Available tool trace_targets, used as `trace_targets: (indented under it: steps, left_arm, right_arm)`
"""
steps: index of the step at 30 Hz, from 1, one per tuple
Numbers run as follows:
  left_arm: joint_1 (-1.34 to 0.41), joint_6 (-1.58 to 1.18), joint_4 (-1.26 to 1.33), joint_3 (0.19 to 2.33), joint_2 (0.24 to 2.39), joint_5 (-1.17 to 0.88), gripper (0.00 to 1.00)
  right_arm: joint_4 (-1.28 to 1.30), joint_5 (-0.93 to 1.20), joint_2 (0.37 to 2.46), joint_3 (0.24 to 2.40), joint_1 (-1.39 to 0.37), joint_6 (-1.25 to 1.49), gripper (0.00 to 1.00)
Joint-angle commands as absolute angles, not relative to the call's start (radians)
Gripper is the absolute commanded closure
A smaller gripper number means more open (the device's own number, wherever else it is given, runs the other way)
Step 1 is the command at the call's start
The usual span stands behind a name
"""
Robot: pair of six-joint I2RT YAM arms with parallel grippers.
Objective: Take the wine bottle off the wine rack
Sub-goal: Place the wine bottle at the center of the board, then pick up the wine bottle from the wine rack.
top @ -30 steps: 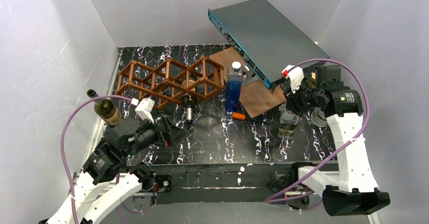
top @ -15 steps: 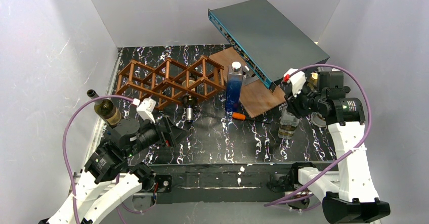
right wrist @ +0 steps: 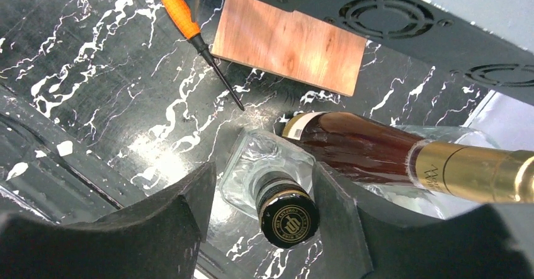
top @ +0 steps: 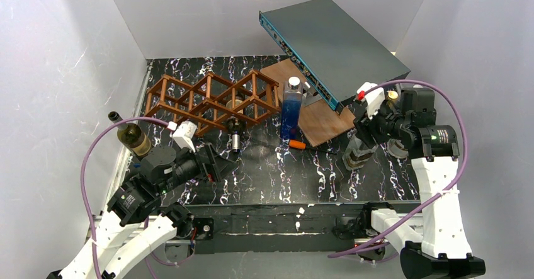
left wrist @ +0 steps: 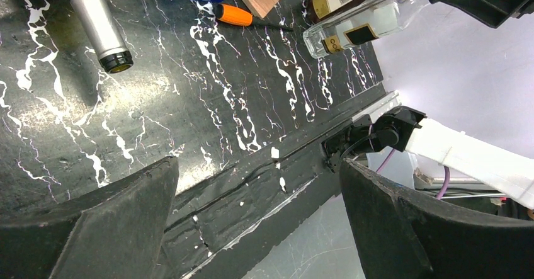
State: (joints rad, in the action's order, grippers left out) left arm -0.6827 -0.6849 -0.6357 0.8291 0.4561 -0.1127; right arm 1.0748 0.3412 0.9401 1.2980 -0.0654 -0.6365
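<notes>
the wine rack (top: pixel 211 99) sat at the back left of the black table (top: pixel 283 178). the wine bottle (top: pixel 234 135) lay in a front cell, with its silver neck poking out toward the left gripper (left wrist: pixel 257 164). that gripper was wide open and held nothing. near the rack were a blue bottle (top: pixel 291 109), an orange screwdriver (top: pixel 297 145) and a wooden board (top: pixel 318 118). the right gripper (right wrist: pixel 264 165) had a finger on each side of a tilted clear bottle (top: pixel 354 153). i could not tell if it squeezed.
</notes>
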Motion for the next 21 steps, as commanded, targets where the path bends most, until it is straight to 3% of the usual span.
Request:
trace_targets:
  steps: [1, 13, 21]
  left_arm:
    - [-0.681, -0.685, -0.62, 0.822, 0.468, -0.124, 0.02]
    - [-0.683, -0.687, -0.606, 0.814, 0.493, -0.125, 0.02]
    - [-0.682, -0.725, -0.63, 0.828, 0.555, -0.09, 0.02]
  right_arm:
    - [1.076, 0.382, 0.932, 1.362, -0.061, -0.648, 0.33]
    - [1.122, 0.477, 0.98, 1.491, -0.061, -0.685, 0.1]
    - [1.259, 0.779, 0.976, 1.503, -0.061, -0.885, 0.02]
